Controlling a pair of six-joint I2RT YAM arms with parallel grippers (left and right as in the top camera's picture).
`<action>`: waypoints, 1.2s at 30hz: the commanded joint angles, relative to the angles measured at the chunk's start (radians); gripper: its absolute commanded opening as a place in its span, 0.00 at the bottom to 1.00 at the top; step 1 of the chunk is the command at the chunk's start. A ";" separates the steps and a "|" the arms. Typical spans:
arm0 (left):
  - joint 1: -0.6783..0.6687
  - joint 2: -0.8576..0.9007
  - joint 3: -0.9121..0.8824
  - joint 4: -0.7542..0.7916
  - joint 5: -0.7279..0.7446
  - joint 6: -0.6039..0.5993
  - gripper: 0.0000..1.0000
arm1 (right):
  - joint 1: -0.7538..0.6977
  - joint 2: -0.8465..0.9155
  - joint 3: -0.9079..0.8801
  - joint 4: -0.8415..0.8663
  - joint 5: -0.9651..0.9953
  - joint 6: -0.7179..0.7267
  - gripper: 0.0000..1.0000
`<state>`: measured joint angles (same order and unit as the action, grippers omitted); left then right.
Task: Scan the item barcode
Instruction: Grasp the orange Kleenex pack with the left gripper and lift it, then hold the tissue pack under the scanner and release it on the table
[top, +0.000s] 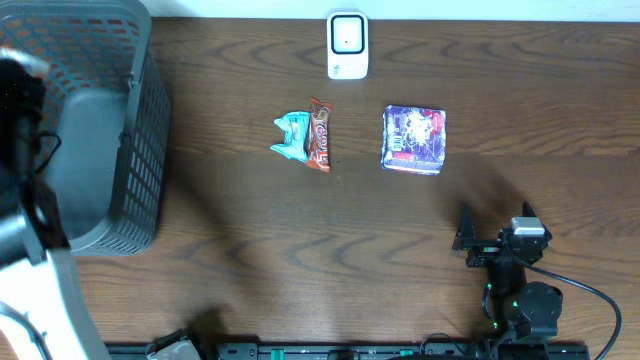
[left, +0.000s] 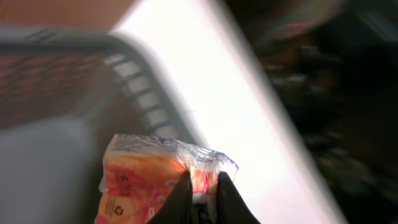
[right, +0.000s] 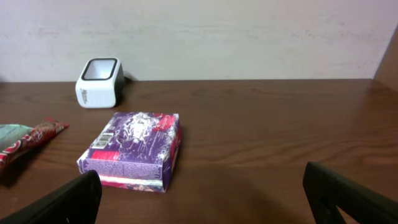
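The left claw (left: 204, 182) is found clenched on the edge of an orange packet (left: 140, 177), held at the grey basket (left: 140, 93) on the left of the surface (top: 250, 250), well apart from the white scanner (top: 347, 45); whether its barcode has been read cannot be told. The right claw (right: 202, 193) is seen released and empty. A teal packet (top: 291, 135), a chocolate bar (top: 319, 135) and a purple box (top: 414, 139) lie near the scanner, so most of the work is judged outstanding

Grey basket (top: 146, 170) and three packs on a wooden table (top: 300, 260).
Basket at left; teal packet (top: 291, 137) touches red bar (top: 320, 135), purple box (top: 414, 140) to their right.
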<state>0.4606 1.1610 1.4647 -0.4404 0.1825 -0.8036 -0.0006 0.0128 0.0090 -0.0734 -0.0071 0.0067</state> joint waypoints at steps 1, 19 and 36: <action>-0.034 -0.065 0.010 0.072 0.229 0.090 0.07 | 0.008 -0.003 -0.003 -0.002 0.002 -0.004 0.99; -0.758 0.193 0.009 -0.031 0.356 0.760 0.08 | 0.008 -0.003 -0.003 -0.001 0.002 -0.004 0.99; -0.906 0.705 0.009 0.073 0.277 0.759 0.09 | 0.008 -0.003 -0.003 -0.002 0.002 -0.004 0.99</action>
<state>-0.4423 1.8153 1.4662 -0.3882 0.4999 -0.0666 -0.0006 0.0128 0.0090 -0.0734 -0.0071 0.0067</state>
